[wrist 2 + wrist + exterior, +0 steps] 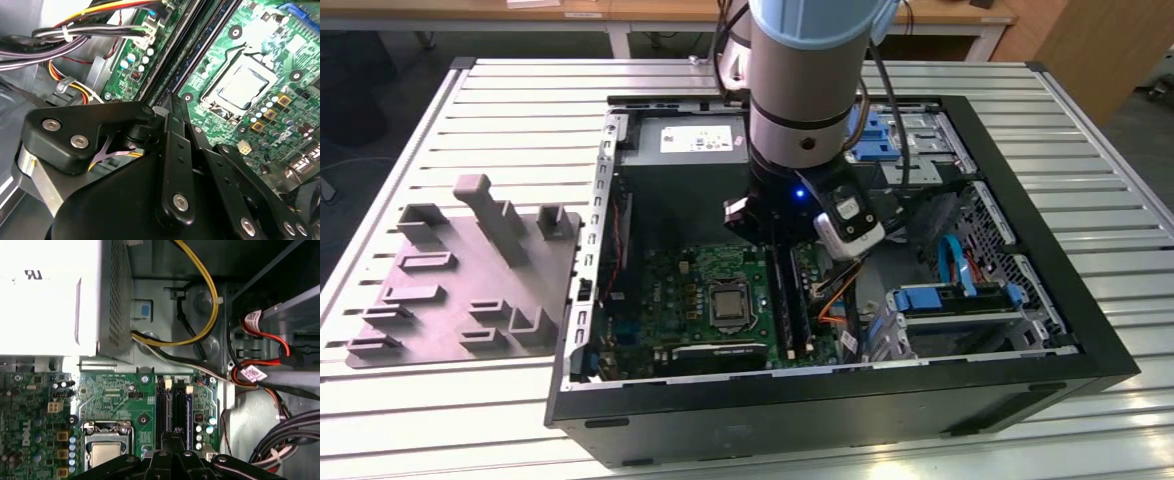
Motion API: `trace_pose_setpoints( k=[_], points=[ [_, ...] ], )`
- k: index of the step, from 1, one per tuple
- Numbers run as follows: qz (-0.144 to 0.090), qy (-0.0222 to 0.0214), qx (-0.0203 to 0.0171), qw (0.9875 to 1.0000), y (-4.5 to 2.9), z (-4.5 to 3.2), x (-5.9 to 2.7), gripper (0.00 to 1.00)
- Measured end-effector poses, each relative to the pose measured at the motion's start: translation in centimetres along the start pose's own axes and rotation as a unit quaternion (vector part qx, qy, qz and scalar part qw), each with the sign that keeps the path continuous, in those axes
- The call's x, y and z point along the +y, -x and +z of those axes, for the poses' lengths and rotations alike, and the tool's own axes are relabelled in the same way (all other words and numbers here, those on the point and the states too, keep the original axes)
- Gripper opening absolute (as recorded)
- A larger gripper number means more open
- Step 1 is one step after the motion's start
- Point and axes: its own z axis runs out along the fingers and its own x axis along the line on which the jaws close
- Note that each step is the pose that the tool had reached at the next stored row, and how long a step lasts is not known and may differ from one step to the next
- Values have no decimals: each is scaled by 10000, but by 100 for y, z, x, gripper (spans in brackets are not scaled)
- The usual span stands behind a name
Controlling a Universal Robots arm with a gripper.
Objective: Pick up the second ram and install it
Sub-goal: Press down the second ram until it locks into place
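Arm (pixel 807 90) reached down into the open computer case (pixel 854 400), which lay on its side on a slatted metal table (pixel 520 110). Its wrist was over the motherboard (pixel 707 300), towards the exterior view's right of the processor socket (pixel 726 300). In both wrist views the gripper (pixel 173 436) (pixel 173 107) was directly above the black memory slot rails (pixel 165 410). The fingers (pixel 176 145) were drawn together with barely a seam between them, and nothing could be seen clamped there. The second ram (pixel 190 65) appeared in the second wrist view as a dark blue strip lying along and between the rails. It was seated edge-up and ran straight to the fingertips. Whether the tips actually pressed on its top edge could not be told. The power supply box (pixel 50 295) sat beyond the far end of the slots, with yellow and black cables (pixel 200 315) looping from it across the case floor. A grey moulded fixture tray (pixel 467 280) lay on the table outside the case, at the exterior view's left.
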Motion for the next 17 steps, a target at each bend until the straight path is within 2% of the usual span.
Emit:
trace_pose_setpoints(
  k=[6,10,17],
  points=[
    [0,5,0,10000,-1,21,49,10],
    [1,23,0,10000,-2,39,71,10],
    [1,25,0,10000,-3,44,76,10]
  ],
)
